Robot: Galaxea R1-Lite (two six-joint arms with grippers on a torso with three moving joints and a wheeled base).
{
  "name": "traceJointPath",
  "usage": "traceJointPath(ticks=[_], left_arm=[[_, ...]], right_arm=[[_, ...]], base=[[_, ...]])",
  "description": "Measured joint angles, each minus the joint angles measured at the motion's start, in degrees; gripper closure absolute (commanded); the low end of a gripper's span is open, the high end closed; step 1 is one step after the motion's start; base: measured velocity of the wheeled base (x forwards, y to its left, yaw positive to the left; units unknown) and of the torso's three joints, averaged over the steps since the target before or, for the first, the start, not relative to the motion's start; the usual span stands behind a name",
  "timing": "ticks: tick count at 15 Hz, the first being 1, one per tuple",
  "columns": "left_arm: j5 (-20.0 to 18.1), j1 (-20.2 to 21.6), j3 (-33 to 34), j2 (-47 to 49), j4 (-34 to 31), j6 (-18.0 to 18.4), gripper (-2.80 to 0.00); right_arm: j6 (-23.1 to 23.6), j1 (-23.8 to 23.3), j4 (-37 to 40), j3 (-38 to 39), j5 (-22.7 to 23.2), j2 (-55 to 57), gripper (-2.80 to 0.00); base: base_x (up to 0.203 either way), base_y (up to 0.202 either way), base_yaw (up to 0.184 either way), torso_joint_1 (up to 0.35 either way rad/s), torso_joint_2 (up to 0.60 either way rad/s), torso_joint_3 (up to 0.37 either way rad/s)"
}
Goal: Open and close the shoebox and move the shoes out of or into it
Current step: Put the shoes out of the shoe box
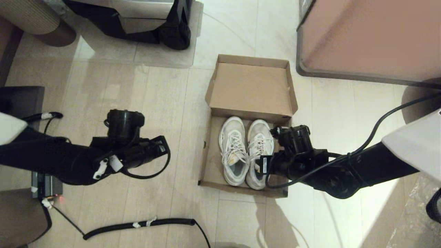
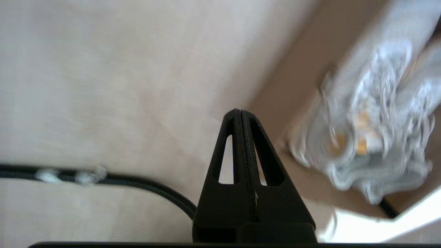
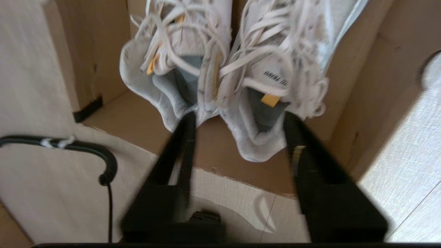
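Note:
The brown shoebox lies open on the floor, its lid folded back away from me. Both white sneakers stand side by side inside, toes toward the lid. My right gripper hovers over the box's right side. In the right wrist view the right gripper is open, its fingers either side of one sneaker's heel, not touching it. My left gripper hangs over bare floor left of the box. The left wrist view shows the left gripper shut on nothing, with a sneaker in the box beyond.
A large pinkish-brown cabinet with a grey rim stands just right of the lid. A black coiled cable lies on the floor near me, left of the box. Black equipment sits at the far left.

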State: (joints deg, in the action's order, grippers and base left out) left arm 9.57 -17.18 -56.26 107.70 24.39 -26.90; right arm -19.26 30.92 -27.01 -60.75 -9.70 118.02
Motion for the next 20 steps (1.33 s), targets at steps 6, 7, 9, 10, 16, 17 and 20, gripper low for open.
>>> traceJointPath(ticks=[6, 7, 9, 10, 16, 17, 20], left_arm=[[-0.7, 4.3, 6.2, -5.6, 6.3, 5.2, 0.0], [-0.7, 4.4, 7.2, -6.4, 6.3, 5.4, 0.0], [-0.8, 4.5, 9.3, -7.6, 6.4, 5.5, 0.0], [-0.8, 4.5, 9.8, -8.0, 6.5, 5.5, 0.0], [-0.6, 4.8, 11.4, -8.9, 6.6, 5.5, 0.0], [-0.6, 5.0, 11.5, -8.9, 6.7, 5.4, 0.0], [-0.6, 6.1, 11.9, -9.3, 6.7, 5.4, 0.0]], right_arm=[[0.0, 1.5, 3.5, -8.7, -7.3, 7.7, -2.8], [-0.1, 1.8, 4.2, -10.9, -8.2, 9.2, -2.8], [-0.1, 2.2, 5.1, -14.6, -8.7, 11.8, -2.8], [0.0, 2.2, 5.2, -15.6, -8.7, 12.8, -2.8], [0.4, 2.9, 5.2, -19.8, -8.5, 17.4, -2.8], [0.4, 3.0, 5.2, -20.5, -8.5, 18.3, -2.8], [1.1, 3.0, 5.5, -23.6, -8.7, 21.0, -2.8]], base=[[0.0, 0.0, 0.0, 0.0, 0.0, 0.0], [0.0, 0.0, 0.0, 0.0, 0.0, 0.0], [0.0, 0.0, 0.0, 0.0, 0.0, 0.0], [0.0, 0.0, 0.0, 0.0, 0.0, 0.0], [0.0, 0.0, 0.0, 0.0, 0.0, 0.0], [0.0, 0.0, 0.0, 0.0, 0.0, 0.0], [0.0, 0.0, 0.0, 0.0, 0.0, 0.0]])
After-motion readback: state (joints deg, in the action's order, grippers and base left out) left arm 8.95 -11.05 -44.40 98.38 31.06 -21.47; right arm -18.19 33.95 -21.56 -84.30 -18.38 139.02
